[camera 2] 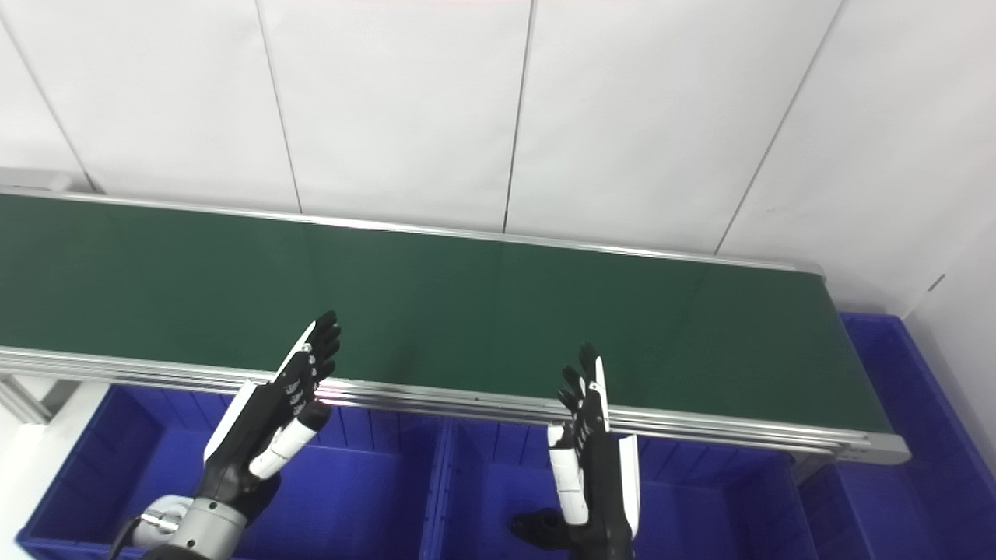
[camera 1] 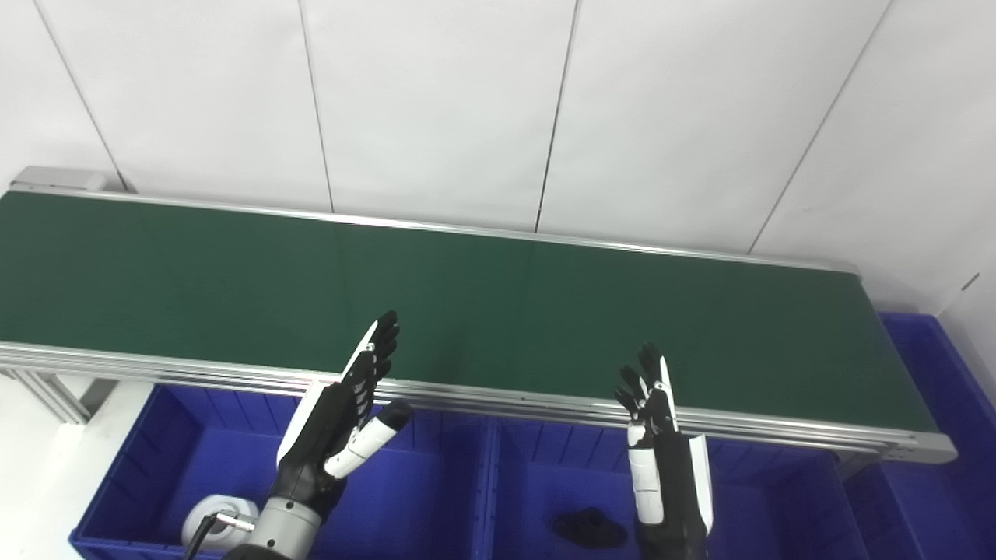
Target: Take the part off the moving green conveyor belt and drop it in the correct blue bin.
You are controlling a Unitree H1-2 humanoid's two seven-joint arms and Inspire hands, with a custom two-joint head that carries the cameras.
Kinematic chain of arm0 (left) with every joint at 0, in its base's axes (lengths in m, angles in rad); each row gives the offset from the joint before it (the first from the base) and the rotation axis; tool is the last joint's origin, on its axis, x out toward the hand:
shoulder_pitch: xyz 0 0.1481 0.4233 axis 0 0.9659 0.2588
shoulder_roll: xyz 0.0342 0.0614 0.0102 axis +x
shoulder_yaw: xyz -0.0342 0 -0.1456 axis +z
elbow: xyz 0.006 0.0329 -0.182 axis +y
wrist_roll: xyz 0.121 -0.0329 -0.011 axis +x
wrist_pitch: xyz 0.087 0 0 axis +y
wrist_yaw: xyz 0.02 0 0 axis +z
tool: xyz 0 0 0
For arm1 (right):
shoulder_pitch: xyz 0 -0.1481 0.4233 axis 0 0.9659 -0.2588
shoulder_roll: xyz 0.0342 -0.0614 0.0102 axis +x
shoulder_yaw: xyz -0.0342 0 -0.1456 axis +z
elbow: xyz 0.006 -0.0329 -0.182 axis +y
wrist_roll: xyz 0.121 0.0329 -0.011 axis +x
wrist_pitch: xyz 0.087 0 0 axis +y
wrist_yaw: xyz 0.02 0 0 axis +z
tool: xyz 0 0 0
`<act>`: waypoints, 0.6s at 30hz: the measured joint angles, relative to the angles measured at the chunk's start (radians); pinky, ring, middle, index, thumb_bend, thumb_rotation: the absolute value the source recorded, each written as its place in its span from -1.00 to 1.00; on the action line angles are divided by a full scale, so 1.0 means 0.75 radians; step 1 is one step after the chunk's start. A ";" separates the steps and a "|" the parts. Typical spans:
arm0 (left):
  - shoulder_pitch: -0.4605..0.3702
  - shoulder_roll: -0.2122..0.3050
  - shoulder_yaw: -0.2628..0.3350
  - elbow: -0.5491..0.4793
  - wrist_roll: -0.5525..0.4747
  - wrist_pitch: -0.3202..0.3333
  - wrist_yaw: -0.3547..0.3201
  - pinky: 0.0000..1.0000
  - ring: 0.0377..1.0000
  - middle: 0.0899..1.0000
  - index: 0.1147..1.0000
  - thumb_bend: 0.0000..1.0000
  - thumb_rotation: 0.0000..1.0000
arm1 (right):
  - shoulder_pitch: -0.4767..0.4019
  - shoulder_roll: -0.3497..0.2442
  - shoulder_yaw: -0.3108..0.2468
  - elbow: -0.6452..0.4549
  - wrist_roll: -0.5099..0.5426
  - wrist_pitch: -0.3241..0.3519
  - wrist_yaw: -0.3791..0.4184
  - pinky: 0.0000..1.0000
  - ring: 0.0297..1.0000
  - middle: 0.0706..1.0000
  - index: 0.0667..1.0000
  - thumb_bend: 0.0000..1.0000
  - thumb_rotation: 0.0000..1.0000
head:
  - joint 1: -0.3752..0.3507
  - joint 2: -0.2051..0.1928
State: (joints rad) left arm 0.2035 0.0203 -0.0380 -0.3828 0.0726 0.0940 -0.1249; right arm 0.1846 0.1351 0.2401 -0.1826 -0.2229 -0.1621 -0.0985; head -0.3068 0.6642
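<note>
The green conveyor belt runs across the picture and carries no part that I can see. My left hand is raised over the belt's near rail, fingers straight and spread, holding nothing. My right hand is also upright at the near rail, open and empty. Below the rail stand blue bins: the left bin holds a white round part, and the middle bin holds a black part by my right forearm.
Another blue bin stands past the belt's right end. The aluminium rail edges the belt in front, its frame leg at far left. A white panelled wall rises behind the belt.
</note>
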 measured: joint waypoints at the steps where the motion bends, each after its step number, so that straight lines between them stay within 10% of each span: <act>1: -0.002 -0.001 -0.002 0.004 0.000 0.000 0.003 1.00 1.00 1.00 1.00 1.00 0.65 | 0.010 -0.003 0.000 -0.012 0.007 0.000 0.000 0.76 0.89 1.00 1.00 0.45 1.00 | 0.002 0.002; 18: -0.022 0.090 0.084 0.005 -0.168 0.015 -0.013 1.00 1.00 1.00 1.00 0.96 0.67 | 0.014 -0.008 0.002 0.072 -0.011 0.000 -0.032 0.62 0.79 0.97 1.00 0.47 0.99 | -0.219 -0.053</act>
State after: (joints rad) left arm 0.1871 0.0875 0.0249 -0.3788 -0.0533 0.1055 -0.1351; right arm 0.1951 0.1288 0.2418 -0.1284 -0.2308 -0.1619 -0.1225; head -0.4708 0.6244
